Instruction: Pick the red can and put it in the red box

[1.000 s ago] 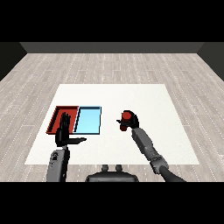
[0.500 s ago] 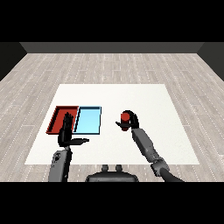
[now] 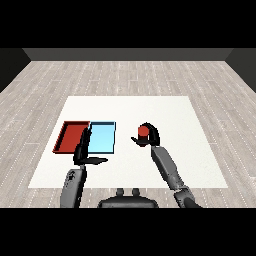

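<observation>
Right hand curled round the can, unchanged near table centre; left hand open, shifted slightly over trays.

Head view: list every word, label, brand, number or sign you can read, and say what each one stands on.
None: no readable text anywhere in this view.
Red can, held in the right hand: plain red, no label to be made out.
Red tray and light blue tray: plain, no markings.
White table and the left hand: no writing or signs.
</observation>
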Available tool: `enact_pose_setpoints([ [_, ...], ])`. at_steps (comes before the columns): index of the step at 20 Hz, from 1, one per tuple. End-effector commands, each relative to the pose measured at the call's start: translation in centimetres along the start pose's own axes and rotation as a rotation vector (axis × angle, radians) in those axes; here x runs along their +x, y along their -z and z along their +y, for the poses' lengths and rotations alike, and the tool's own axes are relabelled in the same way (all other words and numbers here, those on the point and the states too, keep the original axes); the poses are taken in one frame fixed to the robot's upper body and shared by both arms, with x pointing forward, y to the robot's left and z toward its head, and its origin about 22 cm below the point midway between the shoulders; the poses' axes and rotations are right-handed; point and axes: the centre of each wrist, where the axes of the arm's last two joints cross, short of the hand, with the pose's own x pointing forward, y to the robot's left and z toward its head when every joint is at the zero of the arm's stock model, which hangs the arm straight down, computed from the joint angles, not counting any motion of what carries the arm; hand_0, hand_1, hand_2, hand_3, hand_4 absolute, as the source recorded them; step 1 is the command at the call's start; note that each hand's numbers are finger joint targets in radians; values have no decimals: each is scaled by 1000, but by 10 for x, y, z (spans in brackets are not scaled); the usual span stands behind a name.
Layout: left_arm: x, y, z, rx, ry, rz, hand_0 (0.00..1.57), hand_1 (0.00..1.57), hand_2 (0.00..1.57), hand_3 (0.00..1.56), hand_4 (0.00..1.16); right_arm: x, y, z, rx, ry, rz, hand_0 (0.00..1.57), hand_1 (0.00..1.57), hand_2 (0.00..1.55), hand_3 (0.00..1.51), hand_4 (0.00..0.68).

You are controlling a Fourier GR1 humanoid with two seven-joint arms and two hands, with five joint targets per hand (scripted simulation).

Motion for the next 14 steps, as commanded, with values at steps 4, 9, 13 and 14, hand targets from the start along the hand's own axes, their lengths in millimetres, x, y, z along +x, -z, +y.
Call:
enact_pose_setpoints([
  [4,-2,14,-62,-110,-53,48,0,0,0,0,0,17,5,-1,-1,12,-28,1422,1422,1438,1417,650],
  [9,6,25,-74,-141,-87,64,0,0,0,0,0,29,-2,20,23,38,-69,1425,1425,1443,1423,662],
  [13,12,32,-75,-132,-77,56,0,0,0,0,0,18,-7,19,13,38,-71,1425,1425,1443,1423,662],
  [14,6,37,-82,-160,-93,72,0,0,0,0,0,31,-10,16,26,40,-64,1425,1425,1443,1423,662],
])
